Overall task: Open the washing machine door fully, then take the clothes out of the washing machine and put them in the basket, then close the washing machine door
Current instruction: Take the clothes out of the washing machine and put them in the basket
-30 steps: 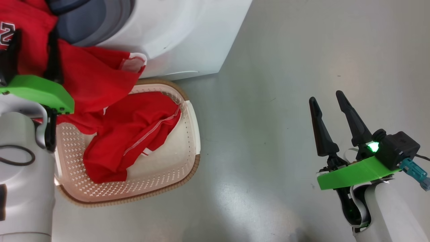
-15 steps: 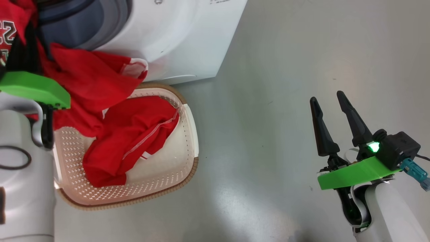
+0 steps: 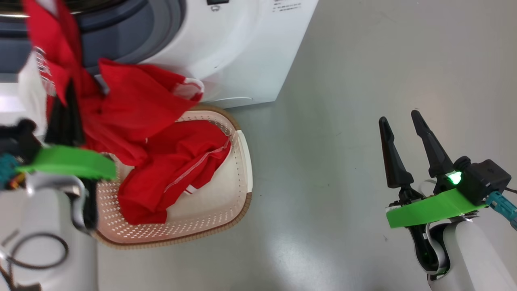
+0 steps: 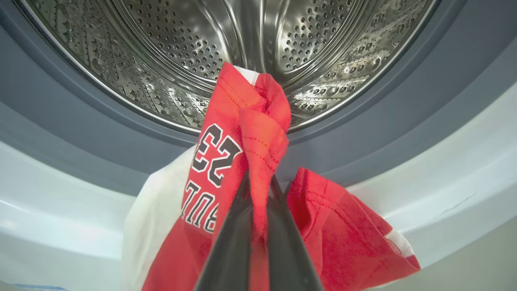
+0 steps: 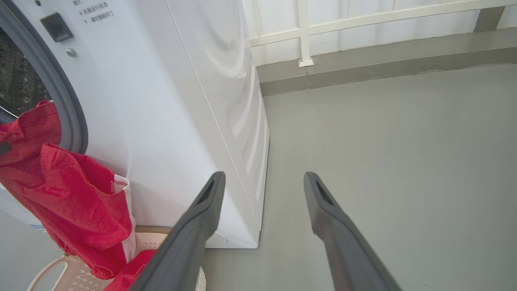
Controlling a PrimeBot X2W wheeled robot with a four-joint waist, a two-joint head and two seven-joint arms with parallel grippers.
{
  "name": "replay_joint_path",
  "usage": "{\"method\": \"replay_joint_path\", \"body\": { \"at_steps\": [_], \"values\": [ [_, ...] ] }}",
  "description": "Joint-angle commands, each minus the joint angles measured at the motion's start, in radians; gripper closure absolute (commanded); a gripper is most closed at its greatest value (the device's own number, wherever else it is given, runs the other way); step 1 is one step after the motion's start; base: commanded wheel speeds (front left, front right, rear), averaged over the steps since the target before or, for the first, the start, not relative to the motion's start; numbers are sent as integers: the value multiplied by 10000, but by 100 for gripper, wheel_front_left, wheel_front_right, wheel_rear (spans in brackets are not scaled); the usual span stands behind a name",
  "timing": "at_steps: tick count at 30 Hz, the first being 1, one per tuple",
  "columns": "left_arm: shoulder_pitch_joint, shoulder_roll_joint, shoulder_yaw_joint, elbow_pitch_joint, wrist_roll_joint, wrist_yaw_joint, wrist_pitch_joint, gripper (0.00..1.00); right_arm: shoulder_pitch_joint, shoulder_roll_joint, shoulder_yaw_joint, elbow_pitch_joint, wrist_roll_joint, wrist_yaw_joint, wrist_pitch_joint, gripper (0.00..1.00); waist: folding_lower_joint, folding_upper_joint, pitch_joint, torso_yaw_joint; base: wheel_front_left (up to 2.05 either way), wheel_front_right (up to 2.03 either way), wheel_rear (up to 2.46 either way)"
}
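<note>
A bright red sports jersey with white trim and a dark number 23 (image 4: 242, 133) hangs just outside the round mouth of the big white front-loading washing machine (image 3: 242, 48). A bunched fold of it is pinched between the two long dark fingers of the left gripper (image 4: 258, 184), whose jaws are pressed together on the cloth. Behind the raised fold the perforated steel drum (image 4: 161, 60) shows inside its grey rubber ring (image 4: 80, 121). The rest of the jersey falls down the machine's white front, a white-edged sleeve spread out to the right, and its lower folds reach over the far left part of the small cream-white perforated plastic basket with a brown woven-look rim (image 3: 202, 218). That basket stands on the grey floor (image 3: 343, 81), close against the foot of the machine. Inside it lies a second red garment with a white stitched seam (image 3: 169, 169), crumpled across the left and middle and partly under the hanging jersey. Well apart to the right, over bare floor, the right gripper (image 3: 399, 116) sits above its green mount with its jaws wide apart and nothing between them. Its wrist view looks past the machine's right side to a white railing (image 5: 303, 32) along the far wall.
</note>
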Motion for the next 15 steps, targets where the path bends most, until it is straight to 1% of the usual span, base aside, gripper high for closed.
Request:
{"method": "replay_joint_path", "body": {
  "at_steps": [1,7,9,12,15],
  "values": [
    [614,220,58,-427,-194,-54,-40,100,317,22,191,-178,10,73,-63,0,0,-1,-86,106,0,0,0],
    [1517,-20,-311,-638,-459,-55,-40,100,332,20,152,-168,10,73,-63,0,0,-1,-98,255,0,0,0],
    [1690,-68,-595,-500,-502,-56,-40,100,305,20,174,-182,12,73,-63,0,0,-1,-28,267,0,0,0],
    [1847,-108,-1303,-189,-585,-56,-40,100,247,19,184,-214,9,73,-63,0,0,-1,104,277,0,0,0],
    [1843,-118,-1543,91,-743,-56,-40,100,203,13,180,-235,4,73,-63,0,0,-1,223,263,0,0,0]
  ]
}}
